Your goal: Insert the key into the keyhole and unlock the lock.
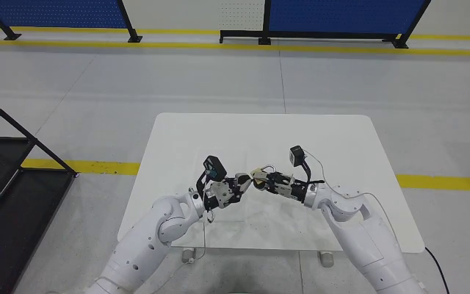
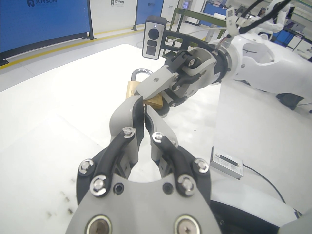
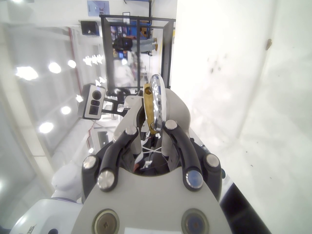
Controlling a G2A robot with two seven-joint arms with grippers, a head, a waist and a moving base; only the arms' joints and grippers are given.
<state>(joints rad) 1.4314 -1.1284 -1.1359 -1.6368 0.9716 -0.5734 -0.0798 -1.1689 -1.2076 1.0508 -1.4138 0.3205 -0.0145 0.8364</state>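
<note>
A brass padlock (image 1: 257, 174) with a chrome shackle (image 2: 140, 71) hangs above the middle of the white table (image 1: 330, 140). My right gripper (image 1: 263, 177) is shut on its body. In the right wrist view the padlock (image 3: 147, 105) sits edge-on between the fingers (image 3: 176, 105), shackle pointing toward the camera. My left gripper (image 2: 143, 101) is shut with its tips pressed against the padlock's (image 2: 131, 88) lower end. The key (image 2: 145, 105) shows as a thin sliver between the left fingers; the rest and the keyhole are hidden. In the top view the left gripper (image 1: 241, 183) meets the right one tip to tip.
Both arms come in from the near edge of the table. A black rack (image 1: 29, 184) stands on the floor to the left. A small grey box (image 2: 226, 163) with a cable lies on the floor beside the table. Blue partition panels (image 1: 59, 11) stand far behind.
</note>
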